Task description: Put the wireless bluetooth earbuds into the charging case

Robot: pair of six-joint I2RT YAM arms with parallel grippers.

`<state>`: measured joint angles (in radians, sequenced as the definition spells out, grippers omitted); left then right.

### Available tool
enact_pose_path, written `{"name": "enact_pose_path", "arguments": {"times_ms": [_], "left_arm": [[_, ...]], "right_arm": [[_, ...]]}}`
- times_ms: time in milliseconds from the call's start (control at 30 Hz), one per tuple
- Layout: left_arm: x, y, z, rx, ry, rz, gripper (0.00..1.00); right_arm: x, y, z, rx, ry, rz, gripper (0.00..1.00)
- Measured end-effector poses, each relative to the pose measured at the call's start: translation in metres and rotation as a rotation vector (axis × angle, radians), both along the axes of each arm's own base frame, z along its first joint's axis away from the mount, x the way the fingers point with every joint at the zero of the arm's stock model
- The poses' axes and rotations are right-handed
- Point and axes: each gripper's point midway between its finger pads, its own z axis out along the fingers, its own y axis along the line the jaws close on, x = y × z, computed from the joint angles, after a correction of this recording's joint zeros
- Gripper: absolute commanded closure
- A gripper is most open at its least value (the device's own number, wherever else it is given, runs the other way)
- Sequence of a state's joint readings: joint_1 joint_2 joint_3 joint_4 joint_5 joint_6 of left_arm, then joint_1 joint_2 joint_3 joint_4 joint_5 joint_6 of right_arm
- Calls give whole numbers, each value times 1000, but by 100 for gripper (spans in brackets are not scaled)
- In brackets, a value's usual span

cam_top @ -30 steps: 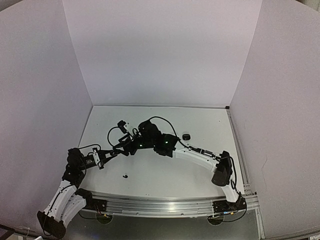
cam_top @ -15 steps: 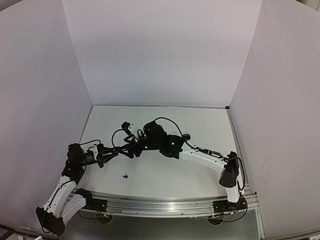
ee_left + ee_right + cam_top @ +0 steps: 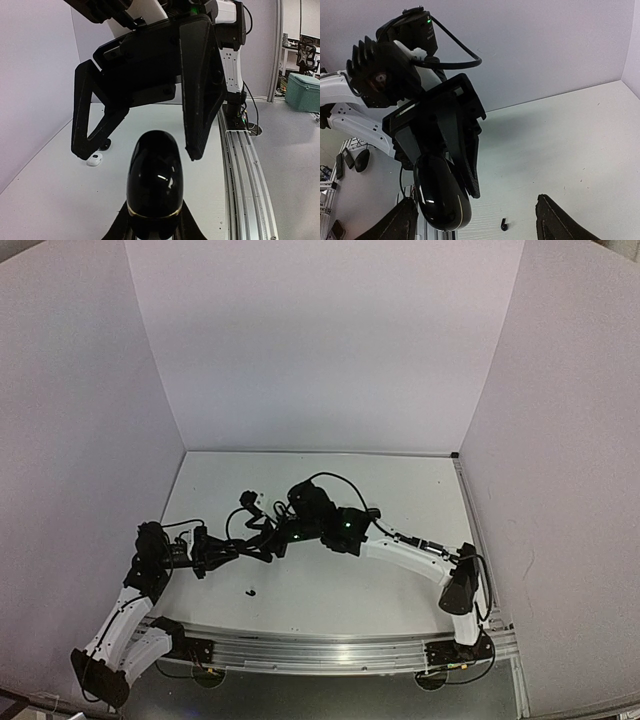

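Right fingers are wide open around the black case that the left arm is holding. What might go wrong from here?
1. The glossy, rounded black case is pinched only at its lower end by the left gripper; a nudge from the right gripper may twist it or pop it out.
2. The two grippers are crowded together, so the right fingers may strike the left ones on closing.

White arm links [image 3: 400,555], black joints [image 3: 458,592], black cables [image 3: 451,65].

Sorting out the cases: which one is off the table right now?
The glossy black case, shut in the left gripper beneath the right gripper's open jaws. The small white case and the dark item beside it lie on the table.
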<state>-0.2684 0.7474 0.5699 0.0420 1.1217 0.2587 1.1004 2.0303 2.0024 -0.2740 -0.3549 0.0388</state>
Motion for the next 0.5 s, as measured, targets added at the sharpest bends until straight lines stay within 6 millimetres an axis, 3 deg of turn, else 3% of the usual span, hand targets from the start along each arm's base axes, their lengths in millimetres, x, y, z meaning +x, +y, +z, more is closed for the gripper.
{"name": "enact_pose_path", "arguments": {"times_ms": [500], "left_arm": [[-2, -1, -1, 53, -30, -36, 100]], "right_arm": [[7, 4, -11, -52, -55, -3, 26]]}}
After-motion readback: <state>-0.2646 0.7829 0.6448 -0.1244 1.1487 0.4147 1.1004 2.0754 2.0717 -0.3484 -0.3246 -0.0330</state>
